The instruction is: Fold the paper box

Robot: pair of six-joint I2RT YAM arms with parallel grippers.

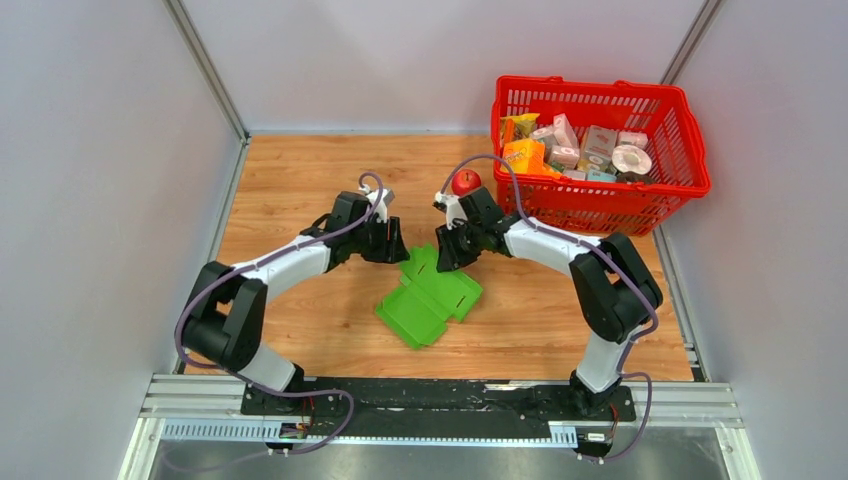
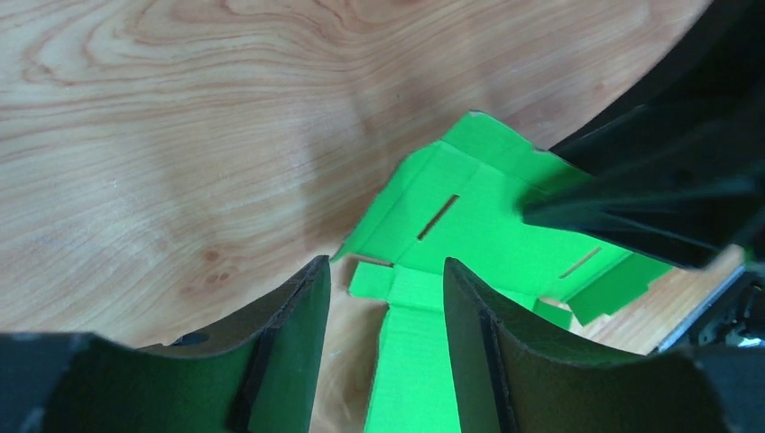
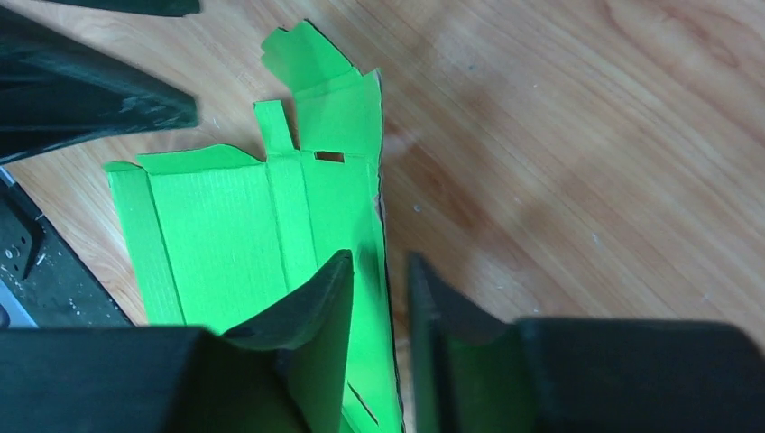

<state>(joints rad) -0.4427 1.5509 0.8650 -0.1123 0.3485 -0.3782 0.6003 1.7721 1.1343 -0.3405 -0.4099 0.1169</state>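
The paper box (image 1: 430, 295) is a bright green blank lying mostly flat on the wooden table, with its far end raised between the two grippers. My left gripper (image 1: 395, 245) is open, and a narrow green flap (image 2: 406, 361) runs between its fingers (image 2: 293, 352) without touching them. My right gripper (image 1: 447, 255) has its jaws a small gap apart. They straddle the box's long side edge (image 3: 379, 225), with one finger (image 3: 316, 316) over the green panel and the other over bare wood. The right gripper's tip (image 2: 631, 212) reaches over the box in the left wrist view.
A red basket (image 1: 690, 150) full of small printed packages stands at the back right. A red apple (image 1: 466, 182) sits on the table next to it, just behind the right wrist. Grey walls close in the table on three sides.
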